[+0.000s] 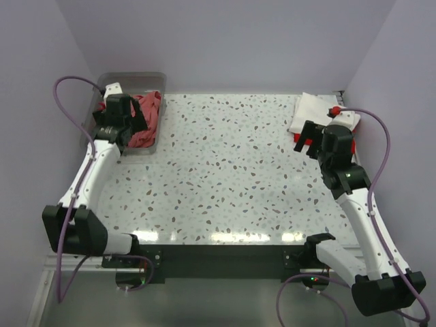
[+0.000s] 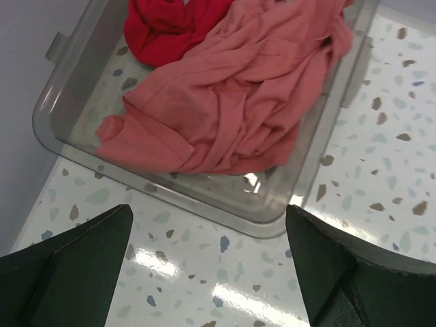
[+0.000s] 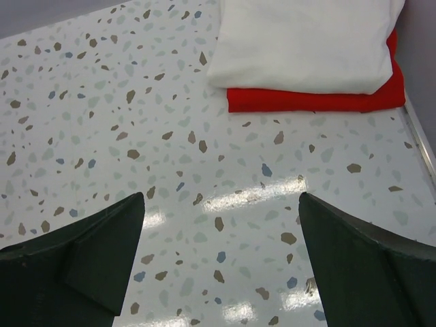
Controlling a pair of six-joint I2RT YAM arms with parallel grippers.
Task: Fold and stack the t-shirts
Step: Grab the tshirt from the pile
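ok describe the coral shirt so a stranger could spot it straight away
Find the clear plastic bin at the speckled table's far left corner. The large faded coral-red cloth t-shirt lies crumpled inside. Its neighbour there, a crimson cloth t-shirt, is a much deeper red.

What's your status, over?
Left gripper open above bin, right gripper open, both empty. Coral shirt and crimson shirt crumpled in bin. White shirt folded on red shirt. No obstruction seen.
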